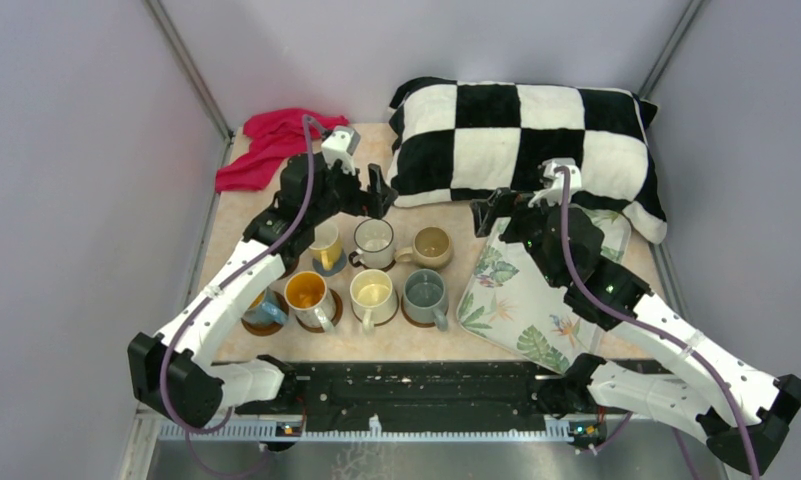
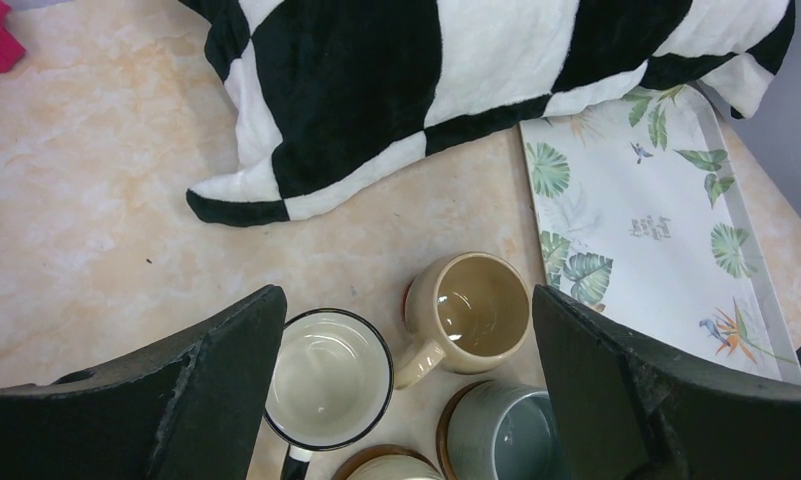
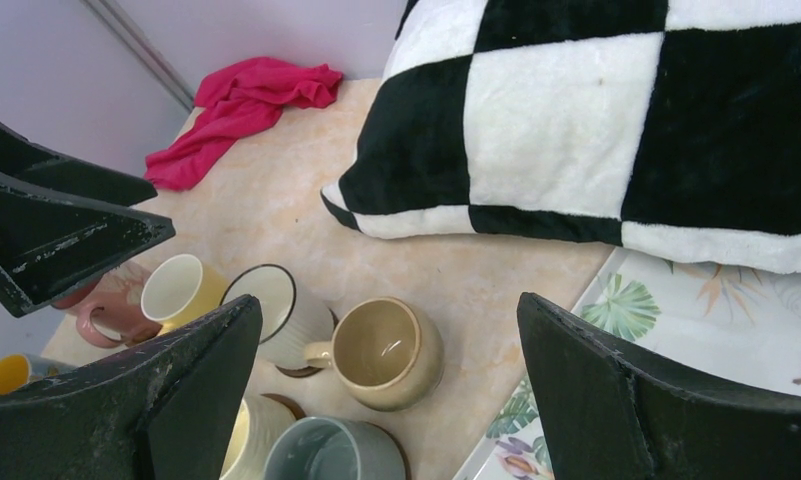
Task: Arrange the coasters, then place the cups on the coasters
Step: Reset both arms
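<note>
Several cups stand in two rows on coasters. The back row holds a yellow cup (image 1: 326, 243) on a blue-grey coaster (image 1: 328, 268), a white black-rimmed cup (image 1: 374, 240) and a tan cup (image 1: 433, 245). The front row has blue (image 1: 266, 308), orange (image 1: 306, 292), cream (image 1: 373, 292) and grey (image 1: 425, 293) cups on brown coasters (image 1: 303, 323). My left gripper (image 2: 406, 385) hangs open above the white cup (image 2: 328, 378) and tan cup (image 2: 481, 312), holding nothing. Over the left edge of the tray, my right gripper (image 3: 391, 395) is open too. A pink cup (image 3: 106, 315) shows left of the yellow one (image 3: 181, 290).
A black-and-white checked pillow (image 1: 526, 140) lies at the back right, partly over a leaf-print tray (image 1: 521, 300). A red cloth (image 1: 271, 145) lies in the back left corner. The left arm's fingers (image 3: 56, 230) reach into the right wrist view.
</note>
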Controlling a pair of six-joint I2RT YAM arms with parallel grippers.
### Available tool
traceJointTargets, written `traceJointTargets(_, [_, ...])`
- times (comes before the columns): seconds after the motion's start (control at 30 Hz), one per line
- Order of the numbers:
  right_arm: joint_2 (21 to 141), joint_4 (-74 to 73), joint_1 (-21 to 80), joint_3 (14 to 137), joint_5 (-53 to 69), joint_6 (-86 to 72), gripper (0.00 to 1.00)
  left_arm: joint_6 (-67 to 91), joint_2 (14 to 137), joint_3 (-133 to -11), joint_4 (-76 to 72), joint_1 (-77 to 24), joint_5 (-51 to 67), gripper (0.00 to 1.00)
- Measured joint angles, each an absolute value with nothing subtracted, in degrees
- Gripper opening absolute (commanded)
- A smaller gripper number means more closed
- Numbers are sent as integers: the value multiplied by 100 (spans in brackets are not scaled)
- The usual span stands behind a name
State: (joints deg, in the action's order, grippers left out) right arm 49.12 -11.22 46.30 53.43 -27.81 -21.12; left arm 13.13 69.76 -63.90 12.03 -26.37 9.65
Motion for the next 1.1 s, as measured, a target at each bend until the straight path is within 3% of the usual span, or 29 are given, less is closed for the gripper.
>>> traceJointTargets(1.1, [4814, -958, 4630, 5343, -2842, -2115, 99, 1153, 6722, -6071, 937, -2637, 1267, 99])
